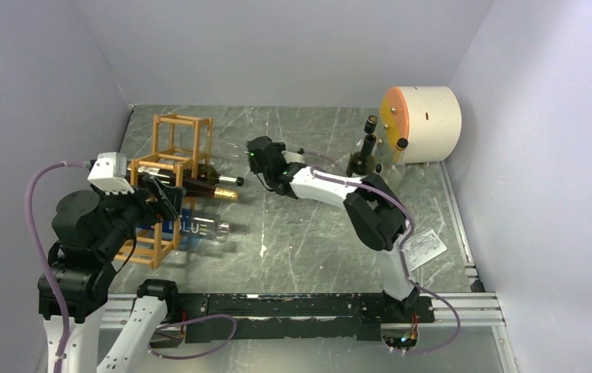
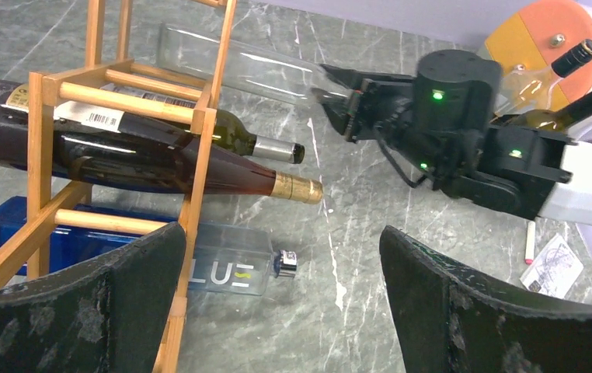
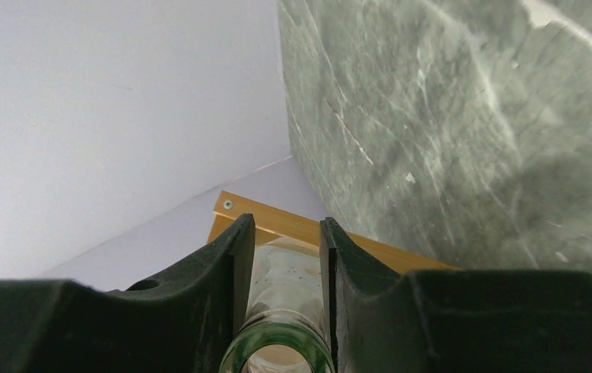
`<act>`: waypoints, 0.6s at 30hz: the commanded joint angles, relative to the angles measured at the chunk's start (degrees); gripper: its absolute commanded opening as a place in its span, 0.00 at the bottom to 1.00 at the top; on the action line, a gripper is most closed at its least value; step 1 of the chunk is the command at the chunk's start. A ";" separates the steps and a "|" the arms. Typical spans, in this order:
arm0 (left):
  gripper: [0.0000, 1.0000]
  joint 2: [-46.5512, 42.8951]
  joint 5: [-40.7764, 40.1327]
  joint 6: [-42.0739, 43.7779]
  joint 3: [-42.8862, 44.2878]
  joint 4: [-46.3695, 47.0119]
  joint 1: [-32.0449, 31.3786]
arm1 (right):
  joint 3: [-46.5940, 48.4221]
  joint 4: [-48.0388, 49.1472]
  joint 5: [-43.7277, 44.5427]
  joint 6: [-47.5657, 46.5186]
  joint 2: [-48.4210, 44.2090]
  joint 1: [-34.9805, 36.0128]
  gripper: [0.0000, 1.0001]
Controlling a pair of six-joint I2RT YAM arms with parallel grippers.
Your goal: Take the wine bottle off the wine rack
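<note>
rack: wine rack (image 1: 170,183) sits near left edge of bench, toward the far-left corner; stepped wooden frame, upright.
target btl: clear wine bottle (image 2: 235,68), lying roughly level in the rack's top tier, neck sticking out toward bench centre. Body partly inside the frame still, as far as left wrist view shows.
R grip: right gripper (image 3: 283,268) closed round the clear btl's neck; fingers (image 3: 227,272) pressed to the glass either side, open mouth of btl at bottom of wrist view.
L grip: left gripper (image 2: 281,303) fingers spread wide, nothing between them; hovers at near side of rack, pointing toward bench centre.
other btls in rack: dark bottle w/ gold cap (image 2: 161,159) and green bottle w/ dark cap (image 2: 235,136) lie in mid tier, necks out; blue-label bottle (image 2: 223,268) on lowest level, resting at bench surface.
far-right corner: cream drum (image 1: 425,123) w/ orange face; three upright bottles (image 1: 364,151) just beside it.
paper scrap (image 1: 423,249): near right edge.
done: grasp on neck looks made.
left: pull-out. Btl judged not clear of rack yet; needs straight draw along its own axis toward bench centre, then set-down.
risk: top tier bars may snag btl or tug rack.
</note>
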 commanded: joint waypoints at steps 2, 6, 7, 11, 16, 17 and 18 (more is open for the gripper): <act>0.98 1.39 -3.36 0.41 0.91 -0.23 -0.22 | -6.87 5.92 4.07 -5.39 -10.54 -1.72 0.00; 0.98 1.46 -4.96 0.92 0.40 0.57 -0.22 | -8.87 5.41 4.83 -10.17 -14.47 -2.50 0.00; 0.98 1.78 -5.04 0.88 0.59 0.52 -0.22 | -8.71 4.21 5.20 -11.56 -15.15 -2.67 0.00; 0.98 3.04 -4.46 0.54 1.69 0.59 -0.22 | -6.56 0.07 5.94 -19.79 -17.43 -3.69 0.00; 0.98 3.46 -4.01 -0.19 1.78 0.80 -0.22 | -7.34 -1.27 6.44 -27.92 -20.83 -4.70 0.00; 0.98 3.59 -3.94 -0.26 1.77 0.84 -0.22 | -7.74 -0.99 6.45 -29.20 -21.41 -4.82 0.00; 0.98 3.71 -3.86 -0.41 1.72 0.89 -0.22 | -7.89 -0.63 6.41 -30.75 -21.91 -4.85 0.00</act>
